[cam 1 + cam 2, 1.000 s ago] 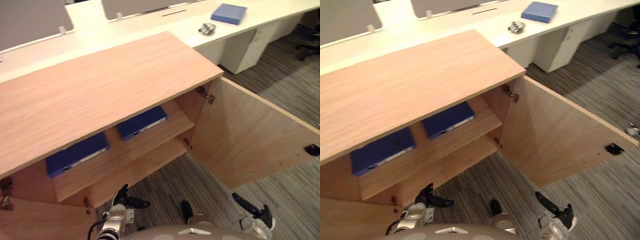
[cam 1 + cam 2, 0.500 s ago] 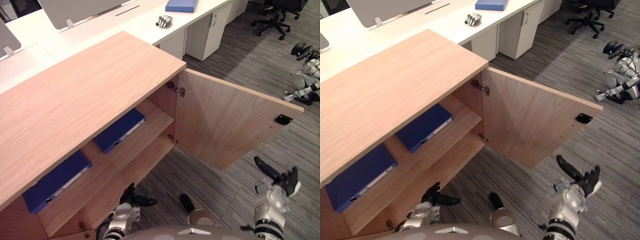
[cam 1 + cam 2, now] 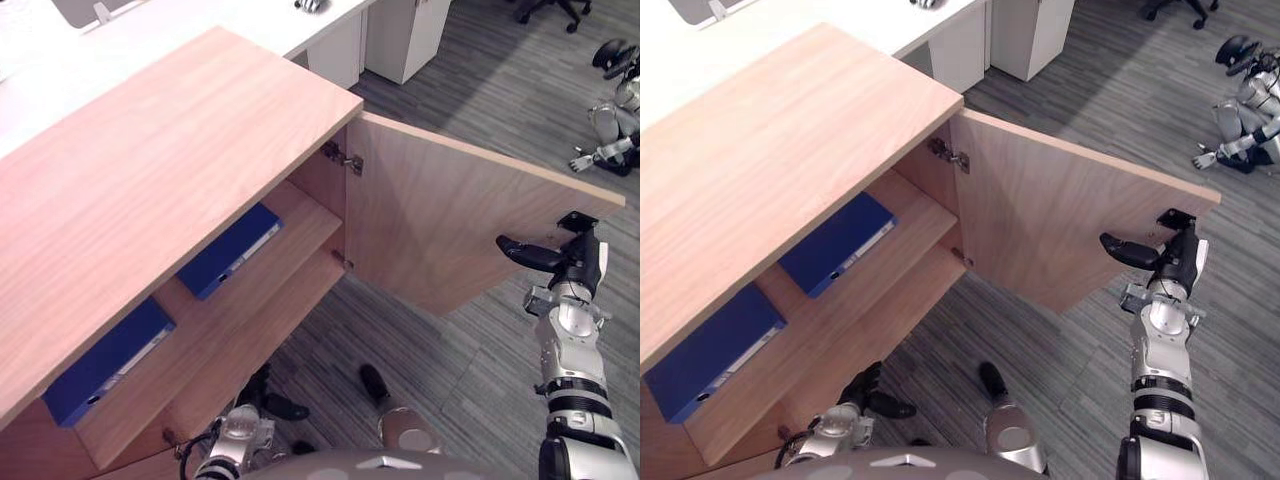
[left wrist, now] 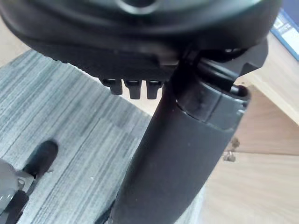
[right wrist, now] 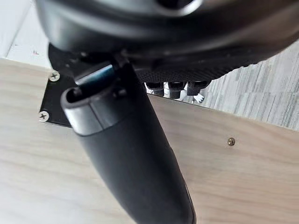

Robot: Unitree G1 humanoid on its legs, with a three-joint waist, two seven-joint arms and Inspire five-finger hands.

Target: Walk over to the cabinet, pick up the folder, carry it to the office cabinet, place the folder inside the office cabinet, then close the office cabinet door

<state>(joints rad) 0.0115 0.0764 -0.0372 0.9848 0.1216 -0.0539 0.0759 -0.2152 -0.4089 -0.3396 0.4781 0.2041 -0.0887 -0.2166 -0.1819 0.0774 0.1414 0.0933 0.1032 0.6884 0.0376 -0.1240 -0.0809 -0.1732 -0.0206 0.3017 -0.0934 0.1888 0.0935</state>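
Left robot hand [image 3: 268, 398]: nearest the viewer, hanging low by the foot of the office cabinet [image 3: 150, 170], over the grey carpet. Its fingers look loose and spread, and it carries nothing.

Right robot hand [image 3: 565, 258]: raised at the free edge of the door [image 3: 450, 235], beside the black latch plate [image 5: 51, 100]. The thumb is stretched along the door's inner face and the fingers stand straight, so the hand is spread, not clasped round anything. Whether the fingers already touch the door edge cannot be told.

Door: swung wide open, well away from the cabinet front, hinged on the robot's right side of the opening.

Shelf [image 3: 310, 225]: the upper board inside the cabinet, carrying two flat blue folders.

First folder [image 3: 105, 360]: lying flat at the left end of the shelf.

Second folder [image 3: 232, 250]: lying flat further right on the same shelf, apart from the first. Which of the two is the carried one cannot be told.

Table [image 3: 100, 50]: a long white surface beyond the cabinet top.

Progress: judging by the empty hands and the folders resting inside, fetching, carrying and placing look finished.

Remaining: closing the door is not yet done; the right robot hand seems posed to push it.
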